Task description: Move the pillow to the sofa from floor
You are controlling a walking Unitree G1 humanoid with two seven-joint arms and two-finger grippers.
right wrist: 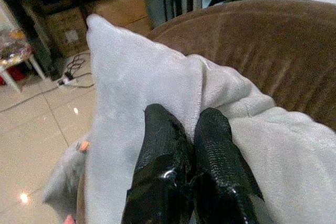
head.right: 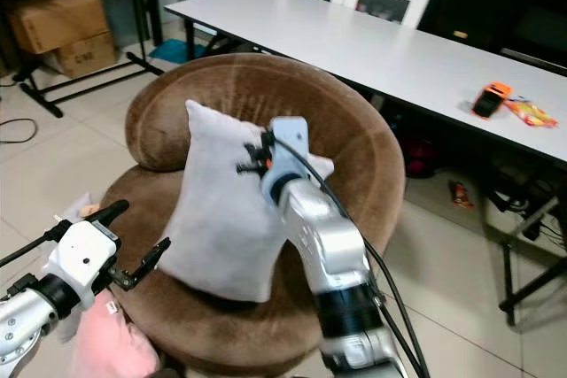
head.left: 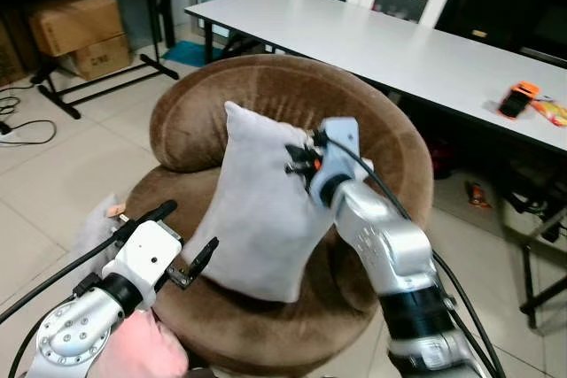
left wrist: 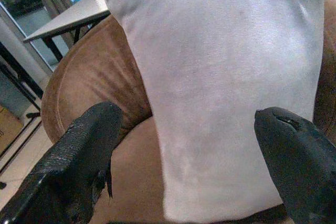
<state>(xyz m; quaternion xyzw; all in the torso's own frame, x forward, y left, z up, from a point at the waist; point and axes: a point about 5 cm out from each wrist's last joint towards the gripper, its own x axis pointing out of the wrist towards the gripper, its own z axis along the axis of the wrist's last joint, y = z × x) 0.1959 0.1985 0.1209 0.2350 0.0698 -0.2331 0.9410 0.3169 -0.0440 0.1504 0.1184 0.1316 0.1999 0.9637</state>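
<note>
Pale floor tiles surround the round brown sofa [head.left: 266,104], with a long white desk [head.left: 390,42] behind it. Over the sofa's seat, the grey pillow [head.left: 257,219] hangs clear of the backrest. At its upper corner the right gripper [right wrist: 186,145] has its jaws pinched together on the fabric; near its lower edge the left gripper [left wrist: 199,150] gapes wide, holding nothing. Lowering the pillow and letting go looks like all that remains.
</note>
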